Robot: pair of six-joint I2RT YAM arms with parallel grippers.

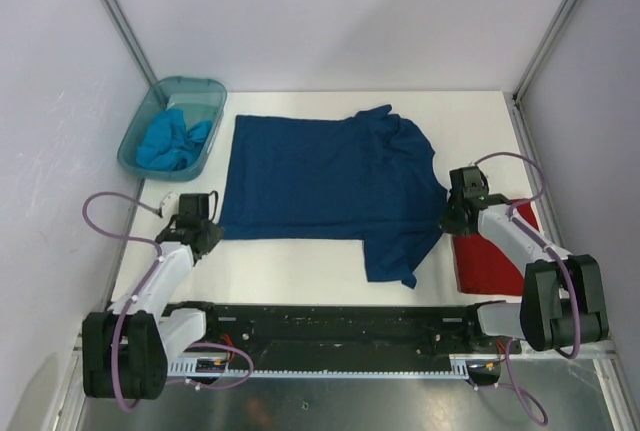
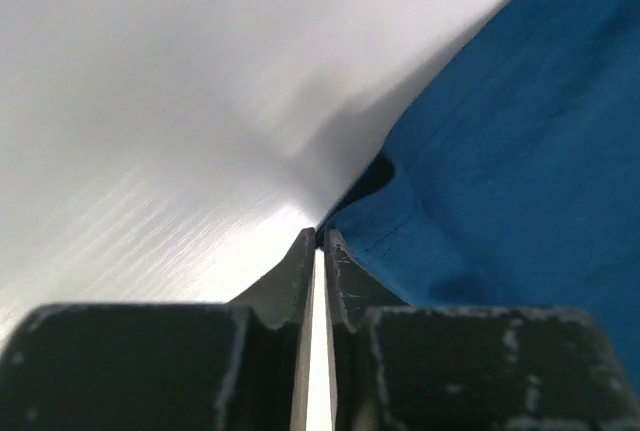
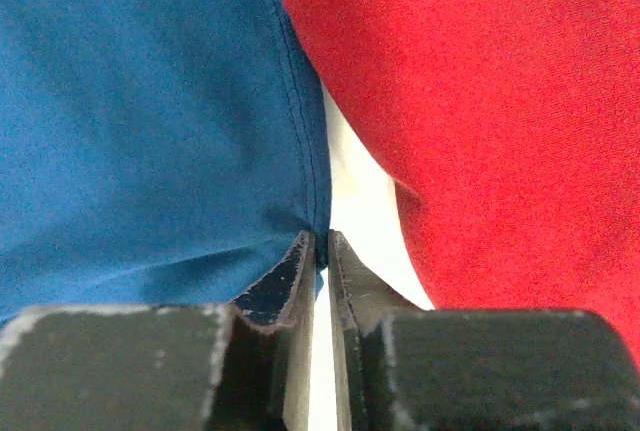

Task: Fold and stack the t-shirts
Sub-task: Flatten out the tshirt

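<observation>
A navy t-shirt (image 1: 320, 176) lies spread flat at centre frame. A folded red t-shirt (image 1: 478, 269) lies lower right. A teal t-shirt (image 1: 172, 143) sits crumpled in a bin (image 1: 190, 82), upper left.

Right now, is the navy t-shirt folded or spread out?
Spread out. The navy t-shirt lies flat across the table, body and near sleeve showing, the far sleeve bunched up.
</observation>
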